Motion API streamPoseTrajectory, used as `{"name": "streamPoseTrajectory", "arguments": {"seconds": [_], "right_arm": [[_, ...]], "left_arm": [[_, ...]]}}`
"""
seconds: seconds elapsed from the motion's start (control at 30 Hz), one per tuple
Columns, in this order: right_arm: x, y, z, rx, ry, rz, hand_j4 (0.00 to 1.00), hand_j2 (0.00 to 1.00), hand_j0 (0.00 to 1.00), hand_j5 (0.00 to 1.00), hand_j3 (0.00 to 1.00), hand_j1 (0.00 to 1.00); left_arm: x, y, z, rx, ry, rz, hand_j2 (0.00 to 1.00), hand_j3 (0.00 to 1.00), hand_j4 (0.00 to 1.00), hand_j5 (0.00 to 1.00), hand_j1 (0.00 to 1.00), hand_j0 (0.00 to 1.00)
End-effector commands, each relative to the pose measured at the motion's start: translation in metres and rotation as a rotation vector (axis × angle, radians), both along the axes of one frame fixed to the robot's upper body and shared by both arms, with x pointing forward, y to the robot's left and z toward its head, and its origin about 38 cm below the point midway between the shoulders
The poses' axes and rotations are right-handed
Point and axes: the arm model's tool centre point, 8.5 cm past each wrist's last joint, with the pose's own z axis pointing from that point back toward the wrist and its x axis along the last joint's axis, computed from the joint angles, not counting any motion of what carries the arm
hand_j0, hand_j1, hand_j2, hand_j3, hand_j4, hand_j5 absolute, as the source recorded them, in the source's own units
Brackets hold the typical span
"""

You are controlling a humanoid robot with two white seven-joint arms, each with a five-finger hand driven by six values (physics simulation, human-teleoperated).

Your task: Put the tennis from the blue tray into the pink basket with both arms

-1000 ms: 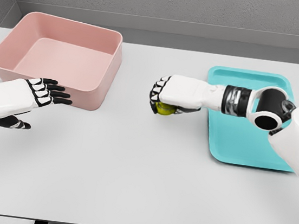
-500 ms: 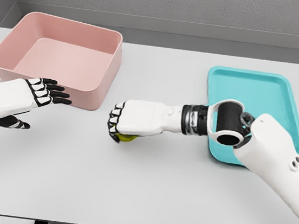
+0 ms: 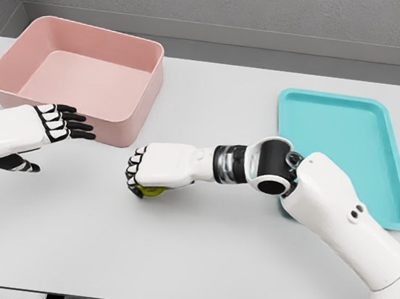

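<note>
Right hand (image 3: 155,169): centre of frame, fingers curled around tennis ball (image 3: 153,190), low over tabletop (image 3: 187,257). Left hand (image 3: 38,133): left edge, fingers spread, holding nothing. Pink basket (image 3: 22,51): upper left. Blue tray (image 3: 348,131): right.

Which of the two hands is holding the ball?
The right hand, reaching in from the right, is curled around the yellow-green tennis ball. The left hand is open and holds nothing.

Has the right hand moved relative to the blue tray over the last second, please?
Yes. The right hand, shut on the tennis ball, has travelled left, away from the blue tray and toward the pink basket.
</note>
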Motion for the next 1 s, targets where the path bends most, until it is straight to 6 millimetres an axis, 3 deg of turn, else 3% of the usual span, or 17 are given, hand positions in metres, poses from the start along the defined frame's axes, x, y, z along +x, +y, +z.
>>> {"name": "streamPoseTrajectory", "arguments": {"seconds": [0.0, 0.1, 0.3, 0.6, 0.63, 0.7, 0.73, 0.8, 0.97], "right_arm": [[0.001, 0.003, -0.001, 0.005, 0.009, -0.004, 0.42, 0.42, 0.42, 0.42, 0.42, 0.42], [0.001, 0.000, -0.002, 0.001, 0.011, -0.008, 0.42, 0.42, 0.42, 0.42, 0.42, 0.42], [0.010, -0.024, -0.007, -0.032, 0.006, -0.053, 0.42, 0.42, 0.42, 0.42, 0.42, 0.42], [0.013, -0.033, -0.011, -0.046, 0.013, -0.071, 0.44, 0.44, 0.44, 0.44, 0.44, 0.44], [0.013, -0.033, -0.011, -0.047, 0.013, -0.071, 0.52, 0.52, 0.52, 0.52, 0.52, 0.52], [0.012, -0.032, -0.011, -0.041, 0.015, -0.070, 0.85, 0.85, 0.85, 0.85, 0.85, 0.85], [0.012, -0.032, -0.011, -0.041, 0.015, -0.070, 0.92, 0.92, 0.92, 0.92, 0.92, 0.92], [0.012, -0.032, -0.011, -0.039, 0.015, -0.072, 0.99, 0.99, 0.99, 0.99, 0.99, 0.99], [0.012, -0.034, -0.012, -0.040, 0.019, -0.076, 0.99, 0.99, 0.99, 0.99, 0.99, 0.99]], "left_arm": [[0.000, 0.000, 0.001, -0.005, 0.000, 0.001, 1.00, 1.00, 1.00, 1.00, 1.00, 1.00], [0.000, 0.000, 0.001, -0.005, 0.002, 0.002, 1.00, 1.00, 1.00, 1.00, 1.00, 1.00], [0.000, 0.000, 0.002, -0.005, -0.001, 0.002, 1.00, 1.00, 1.00, 1.00, 1.00, 1.00], [0.000, 0.000, 0.001, -0.005, 0.000, 0.001, 1.00, 1.00, 1.00, 1.00, 1.00, 1.00], [0.000, 0.000, 0.001, -0.005, 0.000, 0.001, 1.00, 1.00, 1.00, 1.00, 1.00, 1.00], [0.000, 0.000, 0.001, -0.003, 0.002, 0.002, 1.00, 1.00, 1.00, 1.00, 1.00, 1.00], [0.000, 0.001, 0.001, -0.003, 0.002, 0.002, 1.00, 1.00, 1.00, 1.00, 1.00, 1.00], [0.000, 0.000, 0.001, -0.003, 0.000, 0.002, 1.00, 1.00, 1.00, 1.00, 1.00, 1.00], [0.000, 0.001, 0.001, -0.003, 0.002, 0.002, 1.00, 1.00, 1.00, 1.00, 1.00, 1.00]]}}
